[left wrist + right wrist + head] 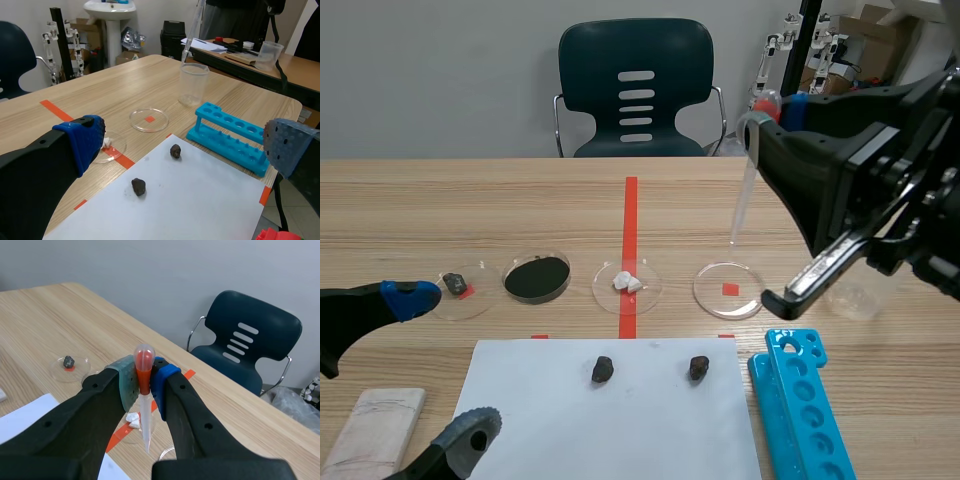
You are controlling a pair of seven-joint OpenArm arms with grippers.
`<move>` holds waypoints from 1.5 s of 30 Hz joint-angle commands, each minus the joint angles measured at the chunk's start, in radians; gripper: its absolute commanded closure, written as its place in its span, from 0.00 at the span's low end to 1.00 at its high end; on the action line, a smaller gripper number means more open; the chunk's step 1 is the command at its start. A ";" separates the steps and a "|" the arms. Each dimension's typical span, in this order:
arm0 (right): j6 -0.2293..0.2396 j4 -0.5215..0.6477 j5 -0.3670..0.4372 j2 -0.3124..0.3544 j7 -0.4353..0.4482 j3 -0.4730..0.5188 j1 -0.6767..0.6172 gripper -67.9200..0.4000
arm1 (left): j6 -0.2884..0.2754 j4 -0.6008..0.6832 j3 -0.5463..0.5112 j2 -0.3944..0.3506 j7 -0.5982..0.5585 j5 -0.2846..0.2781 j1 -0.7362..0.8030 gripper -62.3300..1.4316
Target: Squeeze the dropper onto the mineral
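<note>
Right gripper (pixel 144 384) pinches the clear red-necked plastic dropper (pixel 145 422) tip-down, ready for dispensing; left gripper (pixel 190 142) waits spread.

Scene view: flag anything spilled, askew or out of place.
Nothing spilled or broken. Two dark stones lie loose on the white sheet, outside the petri dishes; the dropper hangs nearly upright in the right tool.

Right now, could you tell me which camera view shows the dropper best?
The right wrist view: the dropper stands close, bulb to tip, pinched by the right gripper. The scene view shows the dropper side-on, bulb partly hidden. The left wrist view catches only a thin, distant tube.
</note>
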 commanded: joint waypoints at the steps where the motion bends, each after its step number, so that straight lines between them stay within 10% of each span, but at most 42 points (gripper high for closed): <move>1: -0.005 0.007 0.007 0.013 0.013 0.008 0.026 0.90 | -0.002 0.012 -0.003 0.005 -0.015 -0.007 0.002 0.00; 45: 0.017 -0.549 0.014 -0.059 0.028 -0.277 0.555 0.90 | -0.002 0.012 -0.003 0.005 -0.014 -0.007 0.002 0.00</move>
